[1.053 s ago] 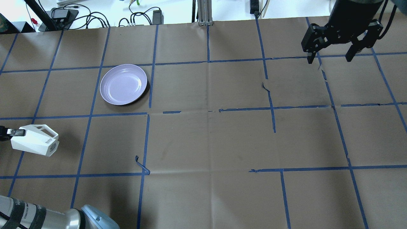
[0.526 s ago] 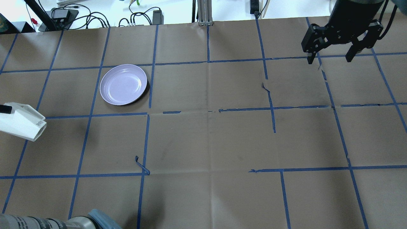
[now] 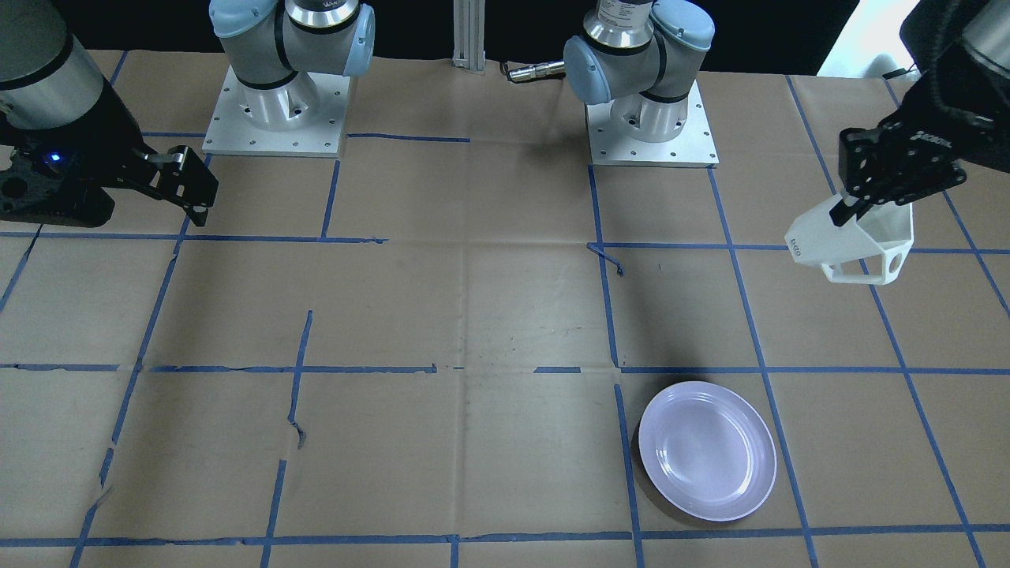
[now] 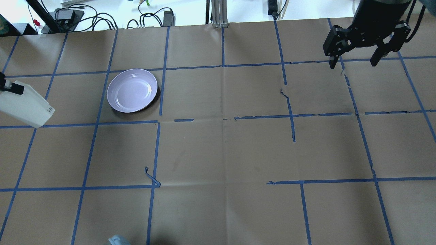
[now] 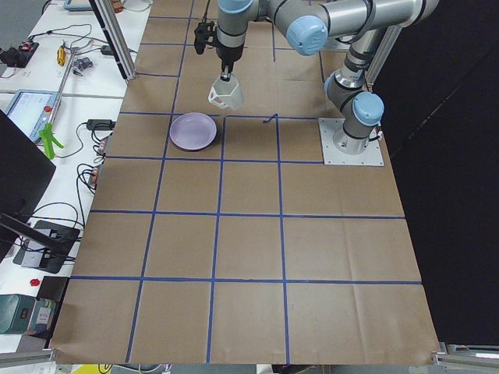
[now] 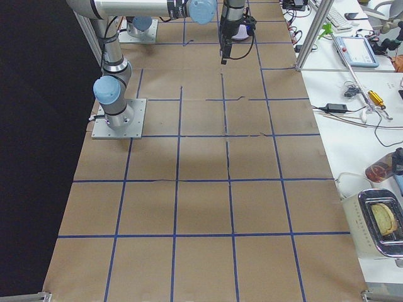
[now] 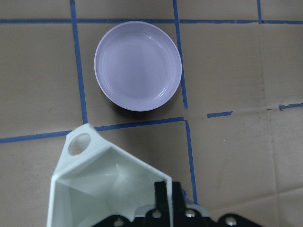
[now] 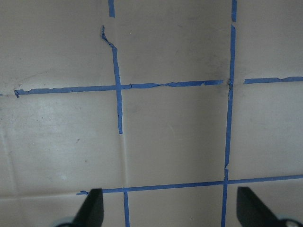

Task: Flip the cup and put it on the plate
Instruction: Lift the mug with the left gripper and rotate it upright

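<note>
Exterior front-facing, left claw (image 3: pixel 849 210) pinching cup (image 3: pixel 858 246) aloft, plate (image 3: pixel 705 451) well apart, right claw (image 4: pixel 353 63) spread above blue-taped paper (image 3: pixel 473 315).

The left gripper (image 5: pixel 225 76) holds the white cup (image 5: pixel 225 95) in the air near the lavender plate (image 5: pixel 193 131) (which lies on the blue-taped brown table (image 5: pixel 249 257)).

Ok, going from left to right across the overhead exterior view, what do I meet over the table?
cup, lifted at the left edge → plate, lying on the paper → right gripper, with its fingers apart and nothing between them.
</note>
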`<action>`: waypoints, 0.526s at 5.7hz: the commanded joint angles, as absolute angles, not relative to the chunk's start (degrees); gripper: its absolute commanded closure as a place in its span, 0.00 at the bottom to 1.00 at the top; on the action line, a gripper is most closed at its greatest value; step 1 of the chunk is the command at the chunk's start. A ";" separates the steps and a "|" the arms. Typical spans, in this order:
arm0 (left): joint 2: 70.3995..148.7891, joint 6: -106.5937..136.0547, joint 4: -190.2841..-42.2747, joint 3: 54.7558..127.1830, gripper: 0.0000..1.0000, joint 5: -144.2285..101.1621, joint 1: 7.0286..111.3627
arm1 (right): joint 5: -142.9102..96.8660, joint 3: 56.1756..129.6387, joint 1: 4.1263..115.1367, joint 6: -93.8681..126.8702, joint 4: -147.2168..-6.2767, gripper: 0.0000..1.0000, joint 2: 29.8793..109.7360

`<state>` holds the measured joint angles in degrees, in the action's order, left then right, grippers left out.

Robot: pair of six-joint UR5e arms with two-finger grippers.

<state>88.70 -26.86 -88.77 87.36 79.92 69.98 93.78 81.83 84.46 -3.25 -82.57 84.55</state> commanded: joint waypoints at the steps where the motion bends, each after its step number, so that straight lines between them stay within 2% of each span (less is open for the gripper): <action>1: 92.87 -22.33 -80.11 87.28 1.00 85.52 77.51 | 93.78 81.83 84.46 -3.25 -82.53 0.00 84.55; 2: 95.95 -21.98 -75.28 86.84 1.00 85.60 78.04 | 93.78 81.83 84.46 -3.25 -82.53 0.00 84.55; 3: 100.15 -21.89 -73.76 83.09 1.00 87.43 79.44 | 93.78 81.83 84.46 -3.25 -82.62 0.00 84.55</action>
<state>96.55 -22.11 -76.11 85.63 86.10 78.24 93.78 81.82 84.46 -3.25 -82.56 84.56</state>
